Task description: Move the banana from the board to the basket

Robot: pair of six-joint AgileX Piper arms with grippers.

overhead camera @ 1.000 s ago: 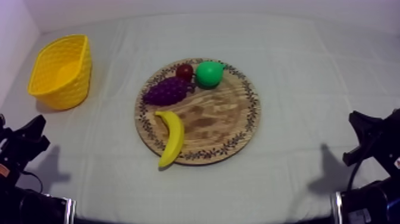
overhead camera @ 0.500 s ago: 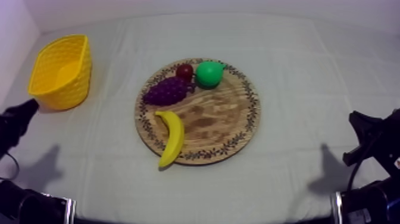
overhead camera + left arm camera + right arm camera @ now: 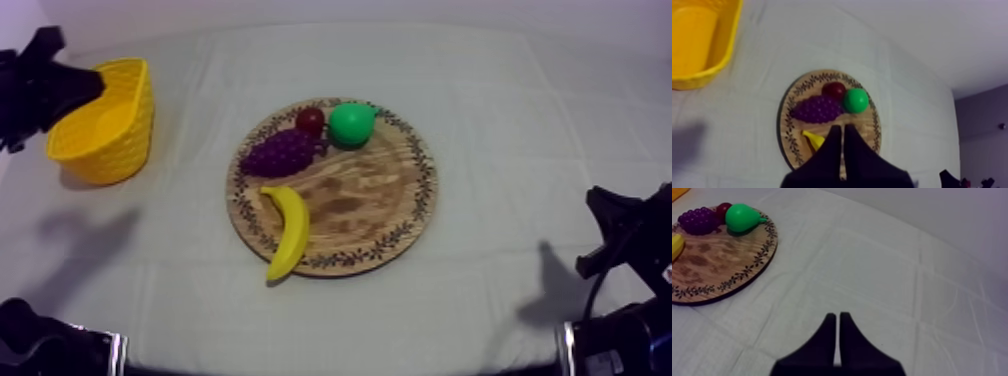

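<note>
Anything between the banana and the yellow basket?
Top view: just the wooden board rim and bare cloth separate banana from yellow basket.

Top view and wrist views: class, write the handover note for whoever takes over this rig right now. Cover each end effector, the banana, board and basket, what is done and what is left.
Left end effector: shut, empty, raised beside the yellow lattice basket.
Right end effector: shut, empty, low at the right of the cloth-covered table.
Curved yellow toy banana: lies on the near-left rim of the round wooden board with a patterned rim, one tip over the edge.
Basket: far left, nothing seen in it.
Done: nothing gripped yet.
Left: open, grasp the banana, lift, carry to the basket, release.
</note>
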